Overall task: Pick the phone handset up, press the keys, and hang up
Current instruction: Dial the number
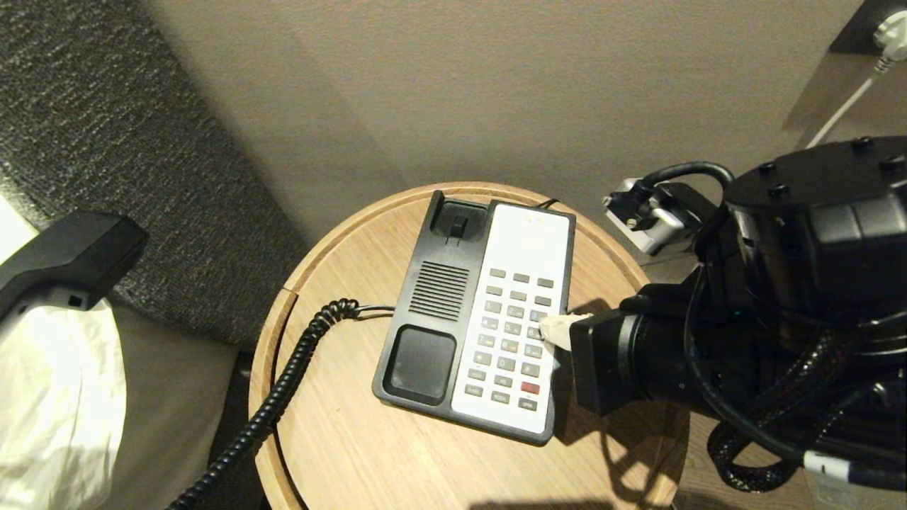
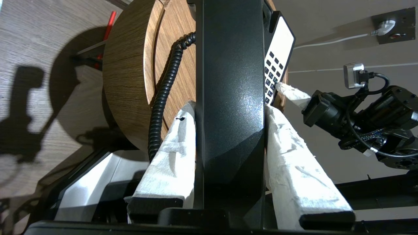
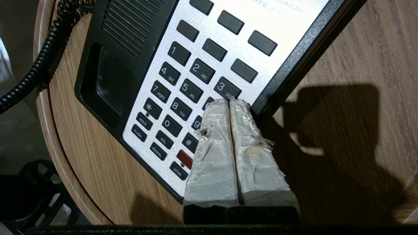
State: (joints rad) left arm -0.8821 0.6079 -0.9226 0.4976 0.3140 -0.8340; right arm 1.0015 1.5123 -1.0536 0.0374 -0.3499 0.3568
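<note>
The phone handset (image 2: 232, 98), long and black, is clamped between the white-wrapped fingers of my left gripper (image 2: 229, 107). It is held off to the left of the table (image 1: 71, 258). Its coiled cord (image 1: 283, 389) runs back to the phone base (image 1: 432, 297). My right gripper (image 3: 229, 101) is shut with nothing in it. Its wrapped tips lie on the keys (image 3: 183, 85), covering the key between 3 and 9. In the head view the right gripper (image 1: 549, 327) comes in from the right over the white faceplate. The base's cradle is empty.
The phone stands on a round wooden table (image 1: 354, 453) against a beige wall. A grey upholstered panel (image 1: 106, 106) and white bedding (image 1: 57, 397) lie to the left. A wall socket with a white plug (image 1: 886, 32) is at the far right.
</note>
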